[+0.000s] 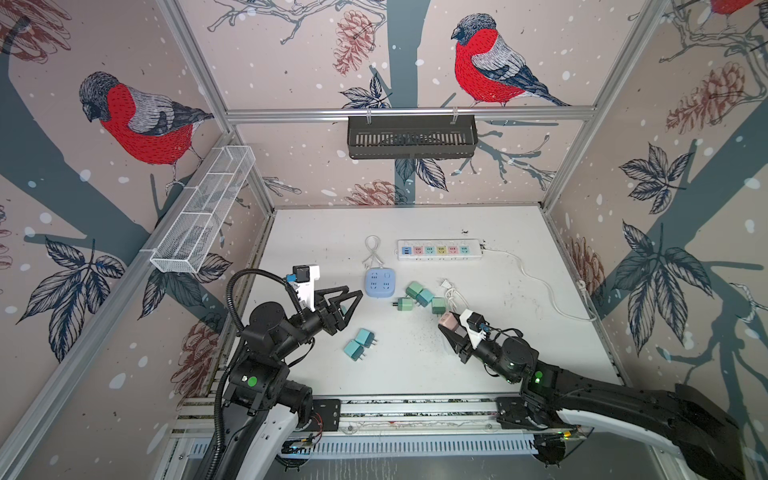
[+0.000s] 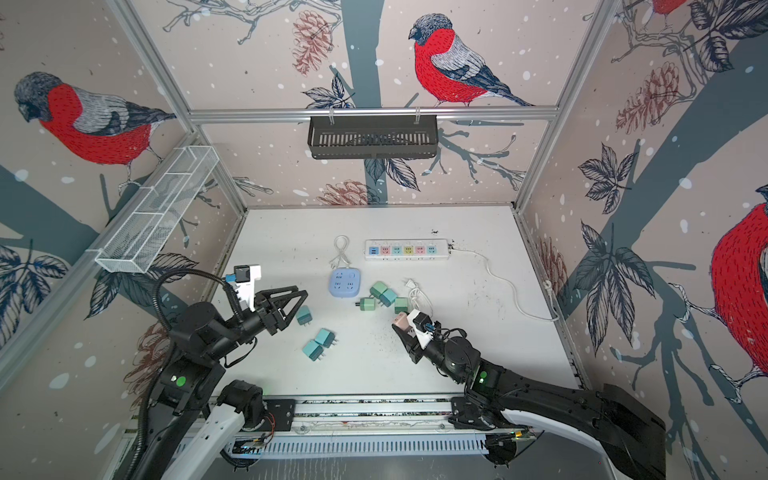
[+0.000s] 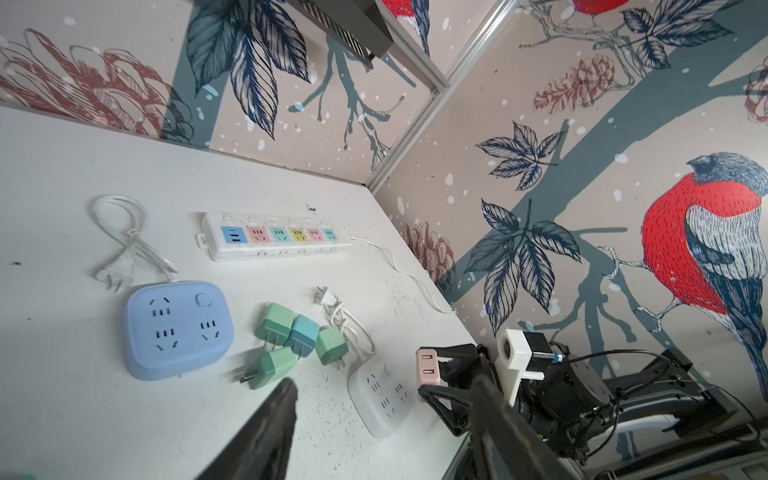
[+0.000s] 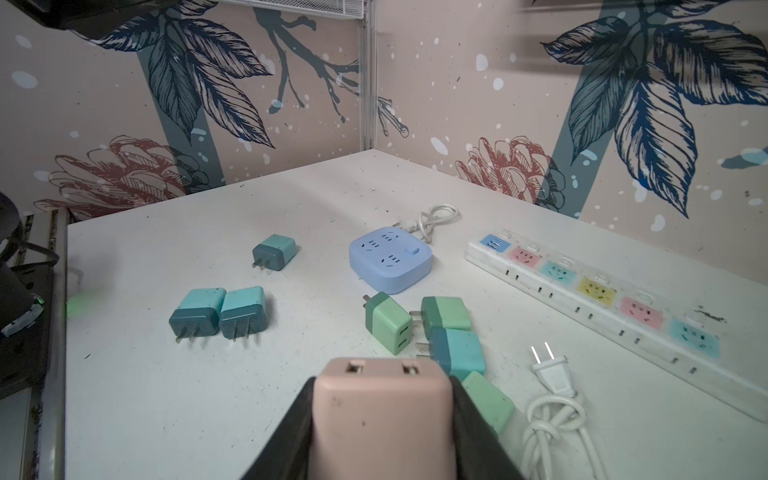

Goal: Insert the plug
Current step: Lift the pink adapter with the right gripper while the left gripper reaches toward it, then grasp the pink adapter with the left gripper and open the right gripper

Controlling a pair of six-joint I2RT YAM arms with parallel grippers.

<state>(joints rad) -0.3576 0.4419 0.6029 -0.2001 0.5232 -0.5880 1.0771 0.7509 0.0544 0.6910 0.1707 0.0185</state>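
My right gripper (image 4: 382,395) is shut on a pink plug (image 4: 382,411), whose two USB ports face outward; its prongs are hidden. In both top views the pink plug (image 1: 448,322) (image 2: 402,322) hangs at the right front of the table. In the left wrist view it (image 3: 428,365) sits just above a white square socket (image 3: 382,395). A blue square socket (image 1: 379,282) (image 4: 390,259) lies mid-table. A long white power strip (image 1: 439,249) (image 4: 602,286) lies behind it. My left gripper (image 1: 353,293) (image 3: 384,380) hovers open and empty above a teal plug (image 2: 304,314).
Two teal plugs (image 1: 359,343) lie near the front left. Several green and teal plugs (image 1: 419,297) cluster right of the blue socket, beside a coiled white cable (image 4: 552,415). The strip's cord (image 1: 540,282) trails to the right wall. Wire baskets hang on the left and back walls.
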